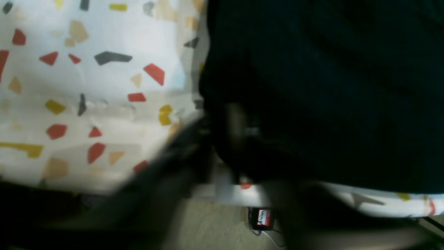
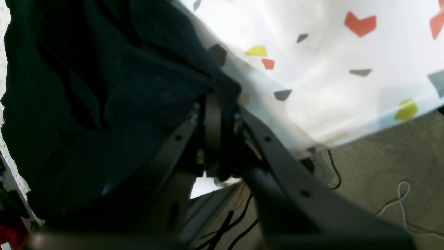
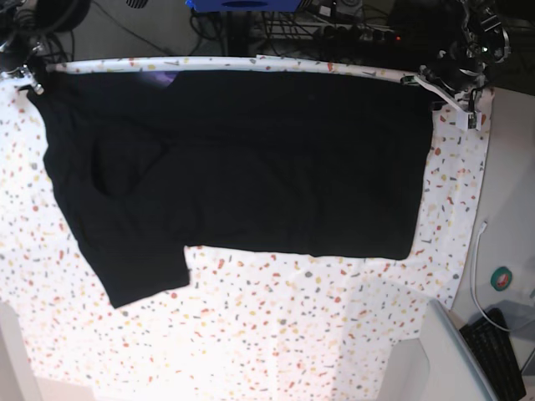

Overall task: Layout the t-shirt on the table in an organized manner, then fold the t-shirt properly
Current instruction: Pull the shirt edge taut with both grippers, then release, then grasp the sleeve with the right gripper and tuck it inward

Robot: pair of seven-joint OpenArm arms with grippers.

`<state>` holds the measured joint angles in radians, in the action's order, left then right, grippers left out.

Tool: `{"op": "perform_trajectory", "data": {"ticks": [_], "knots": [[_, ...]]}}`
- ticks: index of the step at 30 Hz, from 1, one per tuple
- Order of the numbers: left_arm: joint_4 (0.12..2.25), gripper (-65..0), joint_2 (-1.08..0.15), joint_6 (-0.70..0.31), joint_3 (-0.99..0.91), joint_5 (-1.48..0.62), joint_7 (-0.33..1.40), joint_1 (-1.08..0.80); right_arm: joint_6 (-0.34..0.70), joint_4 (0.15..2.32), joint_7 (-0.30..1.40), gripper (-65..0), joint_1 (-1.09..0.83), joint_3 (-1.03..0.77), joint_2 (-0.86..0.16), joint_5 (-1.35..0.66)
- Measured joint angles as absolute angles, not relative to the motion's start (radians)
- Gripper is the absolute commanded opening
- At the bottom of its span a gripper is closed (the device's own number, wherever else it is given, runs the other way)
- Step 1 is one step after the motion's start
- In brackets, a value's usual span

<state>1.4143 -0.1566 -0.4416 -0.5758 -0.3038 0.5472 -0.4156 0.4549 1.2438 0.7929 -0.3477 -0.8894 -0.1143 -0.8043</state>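
Note:
The black t-shirt [image 3: 251,167] lies spread on the speckled table [image 3: 292,334], stretched along the far edge, with one sleeve pointing towards the near left. A purplish mark [image 3: 164,79] shows at its far edge. My right gripper [image 3: 32,79] is at the shirt's far-left corner. In the right wrist view its fingers [image 2: 212,121] are shut on a fold of the t-shirt [image 2: 104,86]. My left gripper [image 3: 443,88] is at the far-right corner. The left wrist view is blurred, and there the left gripper [image 1: 222,132] looks shut on the t-shirt's [image 1: 329,86] edge.
The table's far edge runs right behind both grippers, with cables and equipment [image 3: 334,25] on the floor beyond. A keyboard [image 3: 497,351], a white cable [image 3: 476,267] and a round object [image 3: 501,278] lie off the right side. Loose wires [image 2: 399,194] trail on the grey floor.

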Motion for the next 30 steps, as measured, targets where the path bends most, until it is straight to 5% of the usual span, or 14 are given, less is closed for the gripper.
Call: {"op": "perform_trajectory", "data": {"ticks": [2, 4, 10, 14, 16, 19, 20, 24, 30], "knots": [[1.414, -23.0, -0.159, -0.434, -0.579, -0.3, 0.548, -0.419, 0.456, 1.244, 0.794, -34.7, -0.347, -0.916, -0.111, -0.808], [1.414, -14.8, -0.155, -0.435, -0.603, -0.303, 0.551, -0.416, 0.455, 1.244, 0.787, -32.0, -0.348, -0.953, -0.113, -0.808], [1.414, -17.1, -0.156, -0.435, -0.813, -0.305, 0.554, -0.4, 0.453, 1.343, 0.791, -33.8, -0.363, -0.976, -0.129, -0.794], [1.413, -17.6, -0.179, -0.435, -0.908, -0.293, 0.562, -0.34, 0.448, 1.368, 0.794, -33.6, -0.292, -0.826, -0.272, -0.763], [1.416, -27.0, -0.218, -0.437, -0.887, -0.315, 0.55, -0.322, 0.459, 1.322, 0.773, -33.5, -0.161, -0.713, -0.336, -0.732], [1.458, -59.1, -0.237, -0.429, -0.83, -0.296, 0.558, -0.321, 0.474, 1.163, 0.741, -33.5, 0.043, -0.569, -0.358, -0.624], [1.479, -65.0, -0.234, -0.429, -0.812, -0.297, 0.58, -0.323, 0.474, 1.096, 0.709, -33.5, 0.1, -0.517, -0.358, -0.563], [1.517, -65.0, -0.218, -0.445, -0.777, -0.313, 0.685, -0.318, 0.458, 0.844, 0.591, -33.5, 0.262, -0.33, -0.37, -0.317], [1.514, -65.0, -0.23, -0.437, -0.79, -0.297, 0.693, -0.321, 0.464, 0.656, 0.437, -33.5, 0.357, -0.263, -0.353, -0.266]]}}
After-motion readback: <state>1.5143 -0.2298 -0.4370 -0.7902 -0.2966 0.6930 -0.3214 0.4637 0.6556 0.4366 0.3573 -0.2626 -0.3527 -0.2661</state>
